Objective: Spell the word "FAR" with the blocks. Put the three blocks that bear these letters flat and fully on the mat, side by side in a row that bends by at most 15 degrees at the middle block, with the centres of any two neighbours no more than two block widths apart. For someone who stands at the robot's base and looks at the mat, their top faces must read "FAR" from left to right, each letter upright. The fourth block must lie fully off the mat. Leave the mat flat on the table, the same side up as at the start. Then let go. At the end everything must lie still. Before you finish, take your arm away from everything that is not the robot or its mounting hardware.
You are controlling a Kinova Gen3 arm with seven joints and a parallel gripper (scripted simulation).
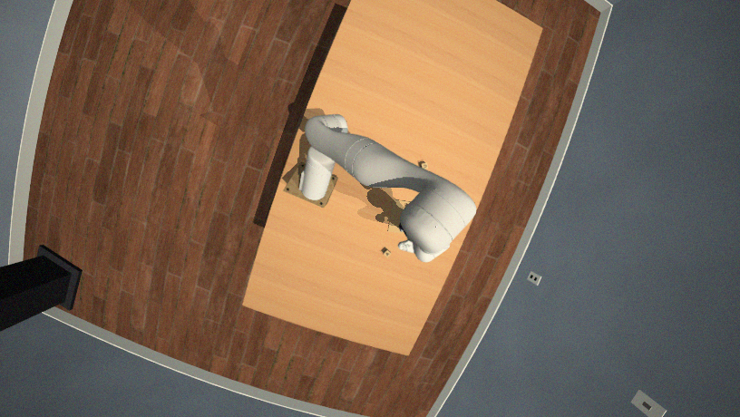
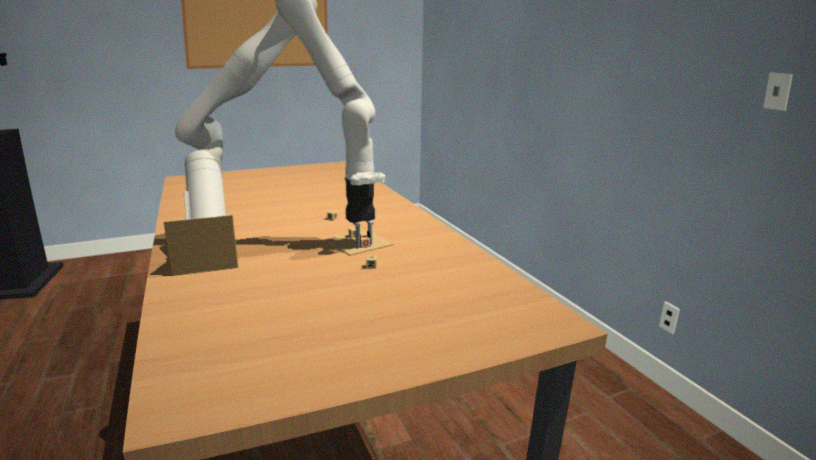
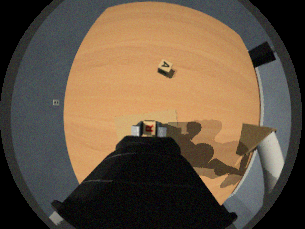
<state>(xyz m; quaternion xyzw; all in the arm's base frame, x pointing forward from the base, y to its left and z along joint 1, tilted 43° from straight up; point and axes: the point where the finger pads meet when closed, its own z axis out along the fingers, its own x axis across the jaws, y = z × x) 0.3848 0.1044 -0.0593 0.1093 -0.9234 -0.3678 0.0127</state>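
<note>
My gripper (image 2: 363, 233) (image 3: 149, 126) points straight down over the thin tan mat (image 2: 384, 244) (image 3: 125, 124) and is shut on the block with a red R (image 2: 365, 242) (image 3: 149, 128), which sits at mat level between the fingers. The block with a black A (image 2: 370, 263) (image 3: 166, 66) (image 1: 385, 251) lies on the bare table just off the mat, on the side nearer the exterior camera. A third block (image 2: 350, 233) stands right behind the fingers; its letter is hidden. A fourth block (image 2: 331, 216) (image 1: 423, 164) lies further back on the table, its letter too small to read.
A brown cardboard panel (image 2: 200, 244) (image 3: 251, 136) stands upright by the robot base (image 2: 204, 191) (image 1: 316, 179). The table's right edge (image 2: 514, 274) runs close to the mat. The arm hides the mat in the overhead view.
</note>
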